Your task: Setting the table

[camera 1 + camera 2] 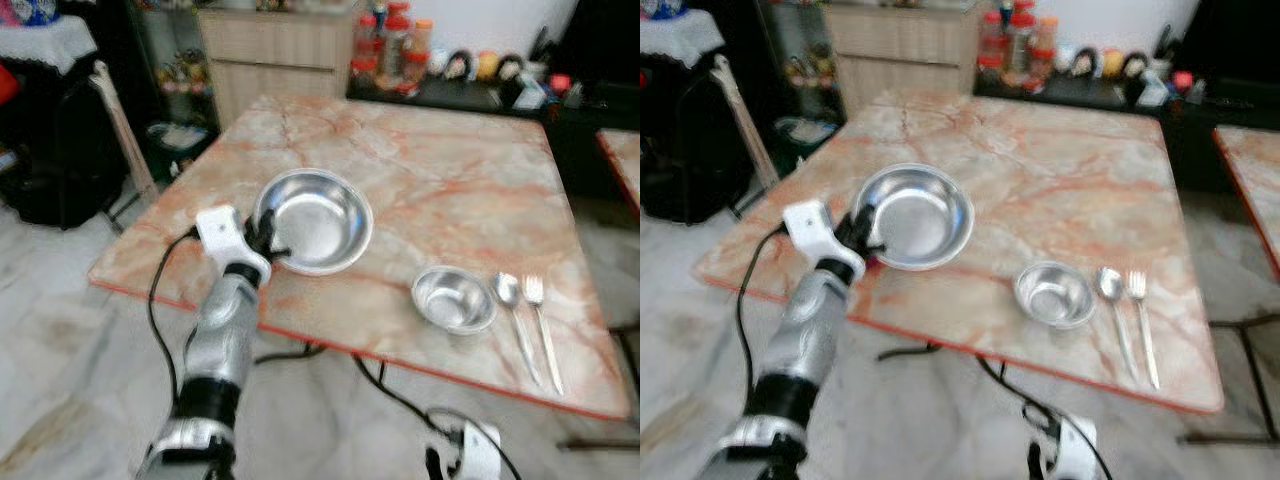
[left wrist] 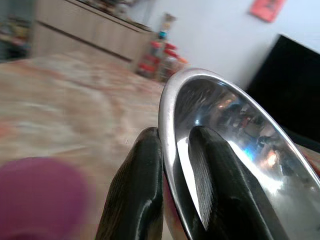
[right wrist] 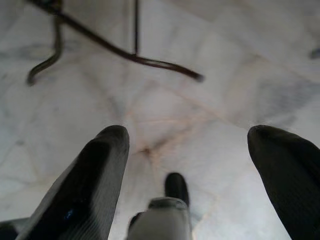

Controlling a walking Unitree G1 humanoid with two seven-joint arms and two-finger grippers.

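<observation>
Starting over on the left, the left gripper has the big steel bowl by its near-left rim, fingers clenched on it with one outside the wall and the other inside, which the left wrist view shows really clearly. The bowl is held up above the pink-veined marble counter, toward the front-left part of it, and from the head views I honestly can't say how high it's lifted since everything's a bit soft. There's a blurry purple blob low in the left wrist view, too out of focus to call. Moving right, a smaller steel bowl sits near the front edge of the counter, well apart from the big one. Just beside it on the right is a spoon, then a fork right next to that, both lying roughly parallel with handles pointing toward the front edge. Down at the bottom, below the counter edge, the right gripper hangs idle over the pale marble floor, fingers spread wide apart and holding nothing, with a dark metal counter leg curving across the floor beyond them.
</observation>
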